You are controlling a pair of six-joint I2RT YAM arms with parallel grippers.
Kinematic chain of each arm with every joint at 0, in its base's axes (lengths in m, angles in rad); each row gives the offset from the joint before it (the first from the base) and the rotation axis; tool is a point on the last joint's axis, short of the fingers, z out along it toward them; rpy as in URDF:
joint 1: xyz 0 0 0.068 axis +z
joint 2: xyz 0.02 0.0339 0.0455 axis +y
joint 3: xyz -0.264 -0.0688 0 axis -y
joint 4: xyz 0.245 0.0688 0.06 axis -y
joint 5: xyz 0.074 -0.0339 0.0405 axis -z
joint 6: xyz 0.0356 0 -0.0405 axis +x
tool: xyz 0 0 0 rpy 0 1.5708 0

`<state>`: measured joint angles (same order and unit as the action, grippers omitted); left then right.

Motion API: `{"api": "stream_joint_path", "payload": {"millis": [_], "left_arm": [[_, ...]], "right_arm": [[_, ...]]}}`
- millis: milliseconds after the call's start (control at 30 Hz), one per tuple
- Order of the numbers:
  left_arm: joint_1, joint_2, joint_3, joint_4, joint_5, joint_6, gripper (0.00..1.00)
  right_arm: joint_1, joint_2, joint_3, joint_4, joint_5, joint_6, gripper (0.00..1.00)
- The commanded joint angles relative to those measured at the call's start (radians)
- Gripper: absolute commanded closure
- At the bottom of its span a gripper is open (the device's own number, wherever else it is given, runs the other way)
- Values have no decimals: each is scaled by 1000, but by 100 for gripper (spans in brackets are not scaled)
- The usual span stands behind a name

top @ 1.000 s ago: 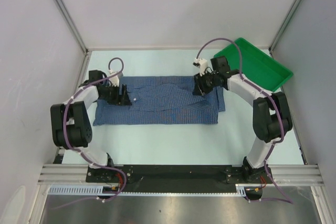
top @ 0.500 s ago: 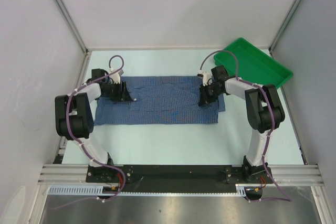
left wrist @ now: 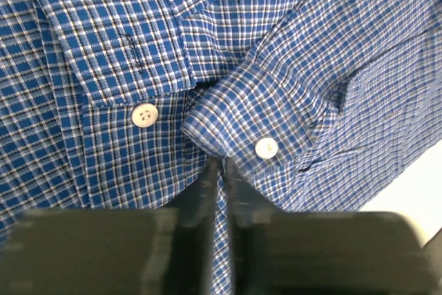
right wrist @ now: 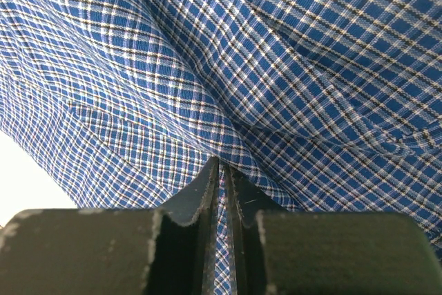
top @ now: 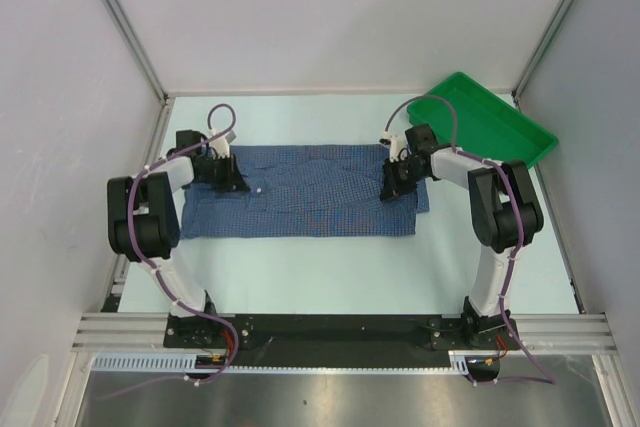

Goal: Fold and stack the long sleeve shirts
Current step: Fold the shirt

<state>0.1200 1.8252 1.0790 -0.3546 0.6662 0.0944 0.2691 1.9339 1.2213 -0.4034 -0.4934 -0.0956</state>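
Blue checked cotton, that's our long-sleeved button-up shirt (top: 310,192). It's lying as one long flat band on the pale table (top: 300,257), just left of the green plastic tray (top: 480,122), with its right end near the tray's closest corner.

What changed in the last second: the right gripper (top: 393,185) came down from above onto the band's tray-side end. The left gripper (top: 232,179) nudged in at the end furthest from the tray. Only the right one looks settled now.

In the wrist views, each gripper has its jaws squeezed nearly together with a thin ridge of cloth pinched between them. The left one (left wrist: 221,170) sits right under a cuff (left wrist: 248,129) with a small white button (left wrist: 266,148), and the right one (right wrist: 221,170) is on plain fabric. So we reckon both ends are grabbed and the next fold can start.

For room, we've got bare table on the side away from the tray and towards the arm bases. The tray crowds the right arm, so we'd swing that end inward, away from the tray.
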Motion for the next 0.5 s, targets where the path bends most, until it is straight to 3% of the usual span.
{"api": "stream_joint_path", "payload": {"millis": [0, 233, 467], "left_arm": [[-5, -88, 52, -43, 27, 62, 100], [0, -188, 7, -95, -54, 131, 100], [0, -146, 15, -144, -190, 153, 100]], "right_arm": [[-10, 17, -5, 18, 62, 8, 89], [-10, -6, -3, -15, 32, 7, 89], [-1, -113, 53, -164, -111, -44, 83]]}}
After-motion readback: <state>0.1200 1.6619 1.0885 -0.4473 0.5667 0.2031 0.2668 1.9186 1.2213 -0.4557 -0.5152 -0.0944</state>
